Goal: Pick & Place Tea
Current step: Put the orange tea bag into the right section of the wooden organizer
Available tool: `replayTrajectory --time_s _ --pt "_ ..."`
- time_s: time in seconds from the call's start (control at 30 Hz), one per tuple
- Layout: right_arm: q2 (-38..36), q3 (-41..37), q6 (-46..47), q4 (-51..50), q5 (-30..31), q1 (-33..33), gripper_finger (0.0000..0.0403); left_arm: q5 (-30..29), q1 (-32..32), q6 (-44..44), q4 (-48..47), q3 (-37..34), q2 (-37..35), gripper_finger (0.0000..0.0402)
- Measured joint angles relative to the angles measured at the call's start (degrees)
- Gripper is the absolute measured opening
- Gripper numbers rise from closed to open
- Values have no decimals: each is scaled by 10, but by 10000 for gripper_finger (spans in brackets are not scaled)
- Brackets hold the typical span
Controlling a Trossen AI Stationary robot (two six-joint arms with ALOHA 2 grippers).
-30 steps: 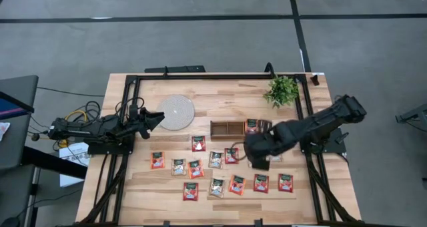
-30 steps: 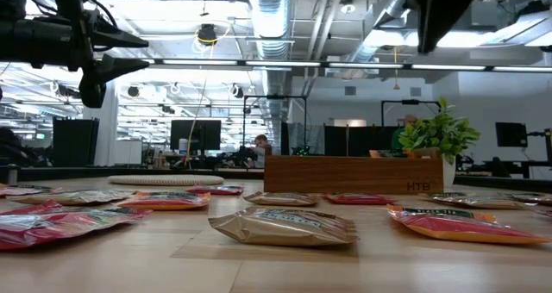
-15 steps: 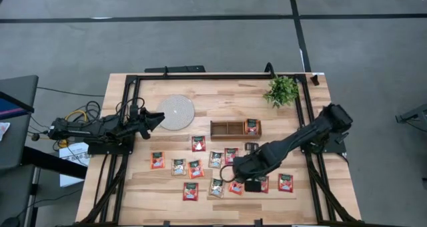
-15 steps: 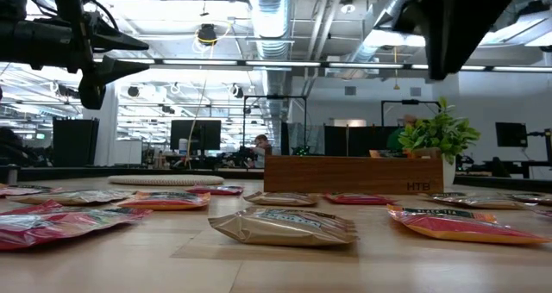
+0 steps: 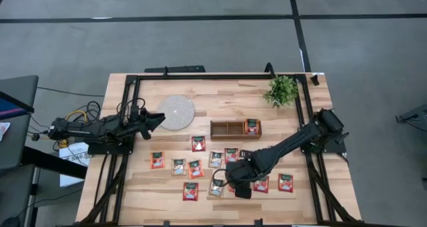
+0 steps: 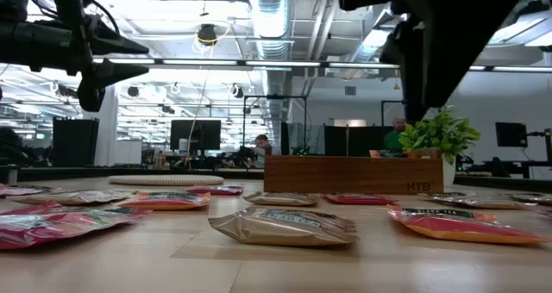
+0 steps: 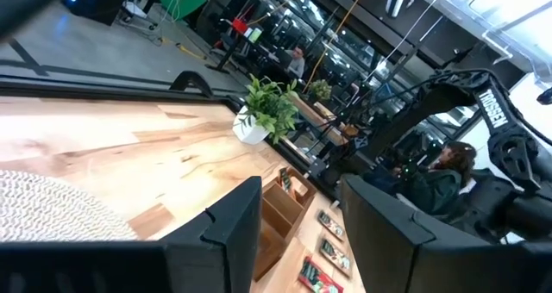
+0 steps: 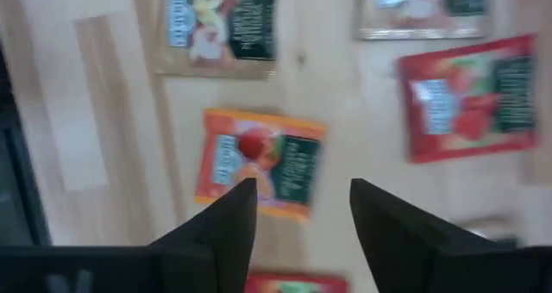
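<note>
Here the right gripper (image 5: 235, 184) hangs low over the front rows of tea sachets, in the lower middle of the high view, its arm stretching back to the right edge of the bench (image 5: 220, 88). Its jaws stand apart with nothing between them; in the right wrist view an orange sachet (image 8: 259, 164) lies flat on the wood just ahead of the two dark fingers (image 8: 220, 233), untouched. A pale grey-green sachet (image 8: 216, 26) and a red sachet (image 8: 470, 95) lie near it — all separate, none overlapping.

The rest of the tea is spread in loose rows across the front half of the bench: an orange sachet (image 5: 157, 159) at the left end, a red one (image 5: 191, 191) nearest the front edge, one more (image 5: 285, 182) at the right end. One sachet (image 5: 251, 126) sits in the right-hand compartment of the wooden tray (image 5: 227, 129), at frame centre.

The left gripper (image 5: 155, 119) waits at the left of the bench, beside the round grey-white disc (image 5: 175, 111), jaws open and empty. A small potted plant (image 5: 281, 90) stands toward the upper right corner.
</note>
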Motion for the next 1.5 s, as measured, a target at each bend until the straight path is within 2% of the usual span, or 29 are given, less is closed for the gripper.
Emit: replayTrajectory --time_s 0.1,0.37,0.77,1.2,1.33,1.5 --pt "28 -1 14 13 -16 8 181 0 0 0 -2 0 0 151" --pt "67 -1 39 -9 -11 -3 174 0 0 0 -3 0 0 151" --pt "70 -1 39 -5 2 -10 175 0 0 0 -4 0 0 151" --pt "69 -45 63 14 1 -8 164 0 0 1 -5 0 0 151" --pt "69 -46 63 20 0 -8 145 0 0 3 -5 0 0 151" --pt "69 -46 73 27 0 -8 93 0 0 3 -5 0 0 151"
